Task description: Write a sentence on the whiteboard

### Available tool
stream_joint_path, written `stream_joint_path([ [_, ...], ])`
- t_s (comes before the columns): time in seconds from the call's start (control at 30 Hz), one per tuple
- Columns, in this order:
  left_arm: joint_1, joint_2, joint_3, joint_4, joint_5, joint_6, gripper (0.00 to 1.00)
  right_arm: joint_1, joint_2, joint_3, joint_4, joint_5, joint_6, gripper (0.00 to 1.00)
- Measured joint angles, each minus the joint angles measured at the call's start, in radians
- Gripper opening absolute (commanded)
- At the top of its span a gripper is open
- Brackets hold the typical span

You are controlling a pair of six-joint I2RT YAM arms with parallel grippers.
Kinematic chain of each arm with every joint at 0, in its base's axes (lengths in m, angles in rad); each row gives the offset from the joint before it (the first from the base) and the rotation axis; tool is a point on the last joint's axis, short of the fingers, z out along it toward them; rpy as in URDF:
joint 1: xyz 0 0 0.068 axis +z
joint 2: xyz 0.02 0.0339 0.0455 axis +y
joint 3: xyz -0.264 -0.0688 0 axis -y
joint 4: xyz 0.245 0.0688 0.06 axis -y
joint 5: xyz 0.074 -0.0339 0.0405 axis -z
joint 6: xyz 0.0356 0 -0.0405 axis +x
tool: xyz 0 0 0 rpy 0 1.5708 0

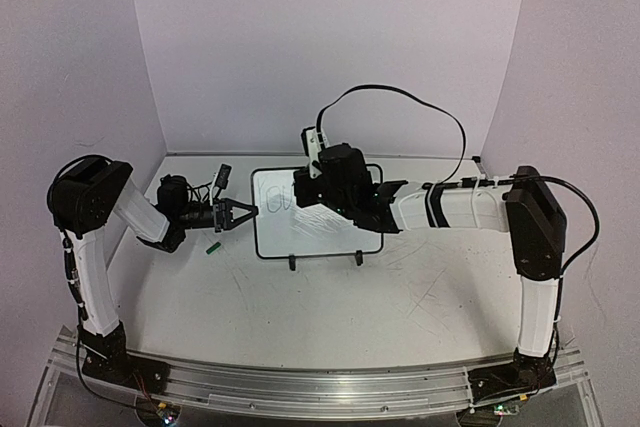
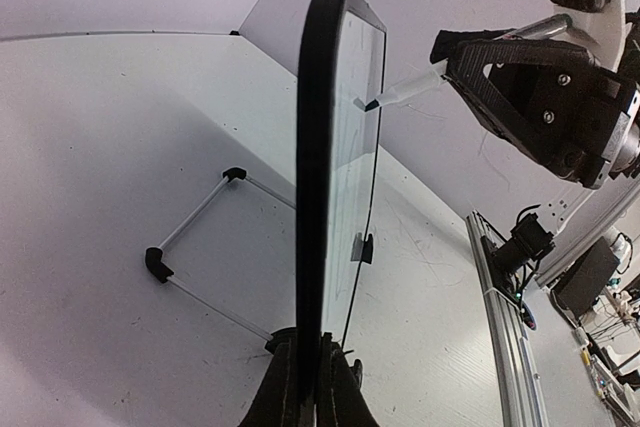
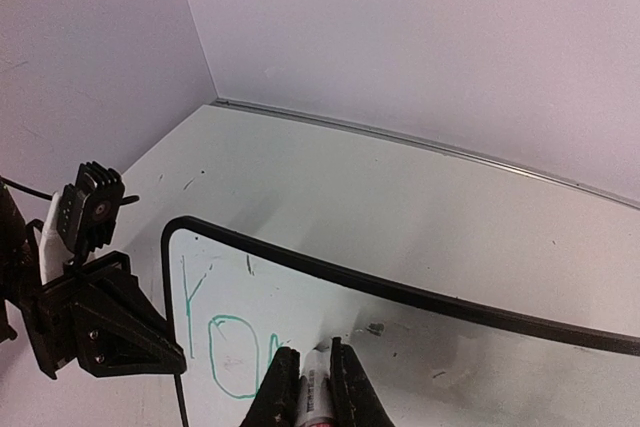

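The whiteboard (image 1: 320, 237) stands upright on its two black feet mid-table. My left gripper (image 1: 252, 212) is shut on its left frame edge; in the left wrist view the board (image 2: 312, 147) is edge-on between the jaws (image 2: 313, 387). My right gripper (image 1: 303, 195) is shut on a marker (image 3: 318, 392), whose tip (image 2: 375, 103) touches the board face. The sentence (image 3: 225, 342) reads in green as "Y", "o" and the start of a third letter, near the board's top left corner.
A small green marker cap (image 1: 213, 245) lies on the table left of the board, below my left gripper. The board's wire stand (image 2: 200, 237) juts out behind it. Walls close the back and sides. An aluminium rail (image 1: 320, 387) runs along the near edge.
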Motion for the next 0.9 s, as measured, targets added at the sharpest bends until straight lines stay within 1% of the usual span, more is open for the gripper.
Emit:
stream_joint_path([
  [0.9,0.000,0.000,0.000,-0.001,-0.001,-0.001,0.00,0.005,-0.017,-0.089,0.024,-0.025,0.056,0.00],
])
